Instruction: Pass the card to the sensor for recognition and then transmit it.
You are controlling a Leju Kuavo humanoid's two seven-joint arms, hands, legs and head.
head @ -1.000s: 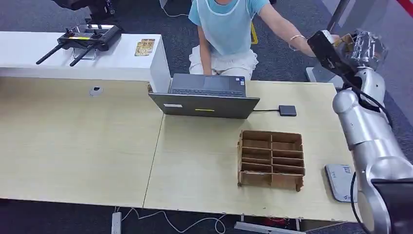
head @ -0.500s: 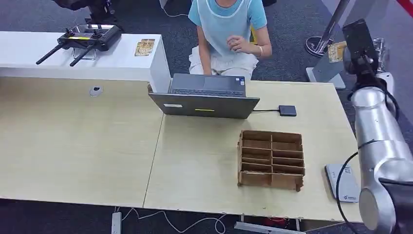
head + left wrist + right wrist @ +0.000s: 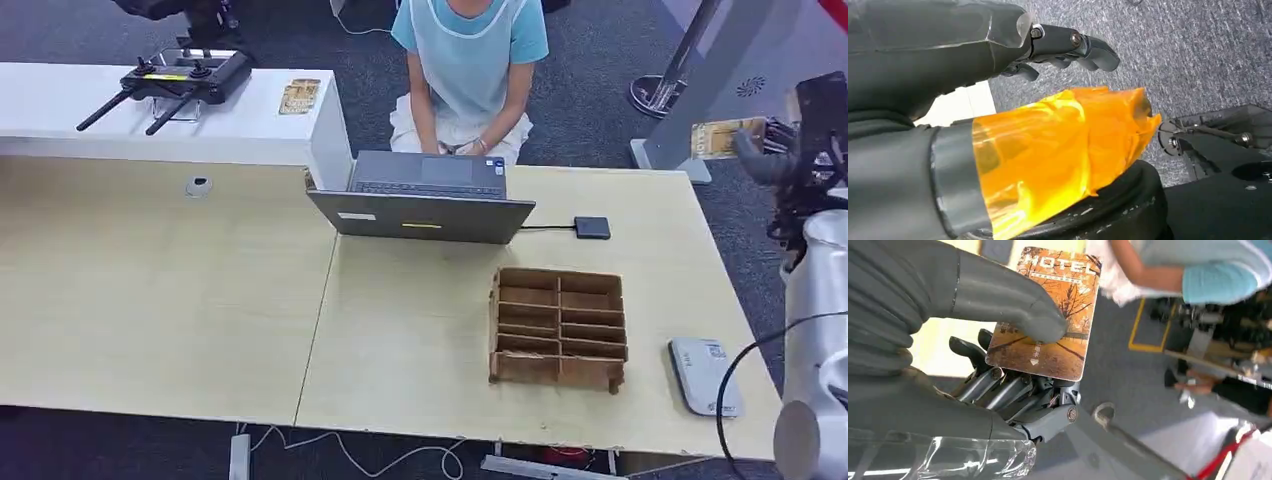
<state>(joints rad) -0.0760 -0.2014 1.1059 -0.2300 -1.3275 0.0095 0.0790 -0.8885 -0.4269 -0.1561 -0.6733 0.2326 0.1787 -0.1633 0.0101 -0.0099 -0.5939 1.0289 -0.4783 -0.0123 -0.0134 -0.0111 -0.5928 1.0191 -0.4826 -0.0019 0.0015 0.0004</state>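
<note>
One orange printed plastic hotel card [image 3: 1045, 315], pinched between thumb and fingers of the right hand [image 3: 1013, 370]; thin grip, may slip before reaching the grey flat sensor [image 3: 703, 375] below.

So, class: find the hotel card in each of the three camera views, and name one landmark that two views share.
Head view: hotel card at far right, held up by the right hand beyond the table's corner.
Left wrist view: not in it.
Right wrist view: card upper centre, under the thumb.
Shared landmark: the person's blue sleeve.
</note>
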